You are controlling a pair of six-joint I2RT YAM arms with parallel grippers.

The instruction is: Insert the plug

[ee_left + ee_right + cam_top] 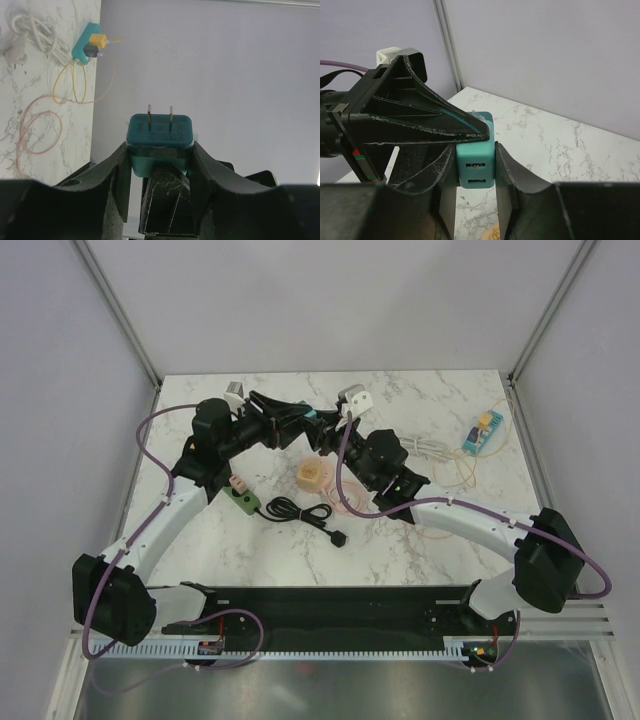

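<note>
A teal USB charger [318, 421] hangs above the middle of the table, gripped from both sides. My left gripper [305, 420] is shut on its body; in the left wrist view [160, 150] the charger [160, 131] shows two metal prongs pointing away. My right gripper [330, 435] is shut on its other end; in the right wrist view [476, 152] the charger [476, 167] shows two USB ports facing the camera, with a left finger [420, 120] lying across its top. A black power cable [300, 512] lies coiled on the table, its plug [340, 538] free.
A green socket block [243, 500] lies left of the cable. A yellow cube [310, 474] and a pink wire loop [345, 495] lie under the grippers. A white cable bundle [430, 448] and a teal block with a yellow plug [482, 430] lie at the right.
</note>
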